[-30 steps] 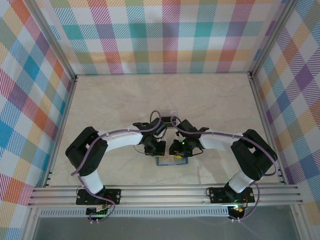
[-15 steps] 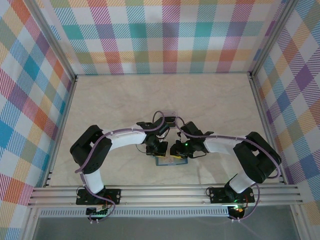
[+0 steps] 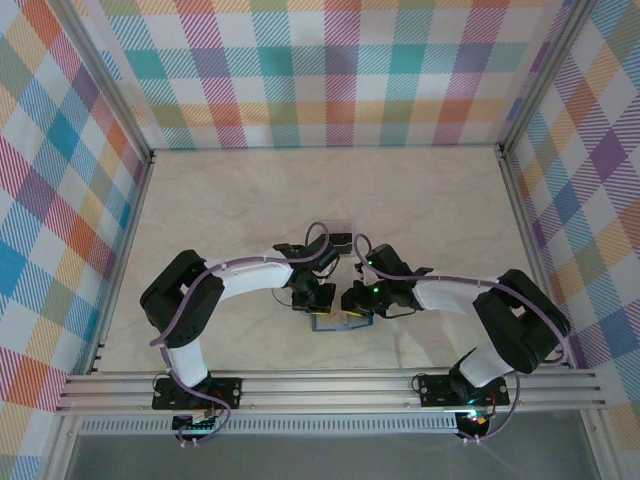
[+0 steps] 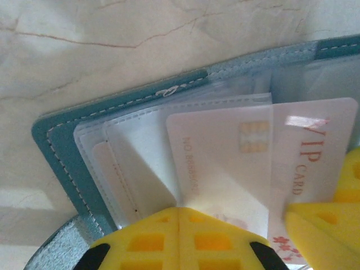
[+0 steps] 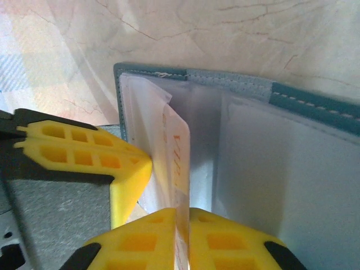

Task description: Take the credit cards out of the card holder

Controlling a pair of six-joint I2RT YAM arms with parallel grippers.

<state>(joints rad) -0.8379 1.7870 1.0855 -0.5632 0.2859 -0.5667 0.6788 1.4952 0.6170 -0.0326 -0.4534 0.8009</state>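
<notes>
The teal card holder (image 4: 56, 157) lies open on the marble table, just in front of both grippers in the top view (image 3: 335, 323). A white credit card (image 4: 225, 157) with a chip and orange "VIP CARD" lettering sticks partway out of a clear sleeve. My left gripper (image 4: 179, 209) is shut, pinching a clear sleeve of the holder beside that card. My right gripper (image 5: 188, 216) is closing on the edge of the credit card (image 5: 179, 152), which stands edge-on between its yellow fingers (image 4: 320, 225). In the top view the left gripper (image 3: 316, 303) and right gripper (image 3: 347, 306) almost touch.
A clear plastic rectangle (image 3: 338, 222) lies on the table just behind the arms' wrists. An aluminium rail (image 3: 330, 385) runs along the near edge, and plaid walls (image 3: 60, 200) close in the left, back and right sides.
The right gripper's jaws are closing down onto the card, and the right arm has shifted a little. The left gripper has stayed shut in place.
</notes>
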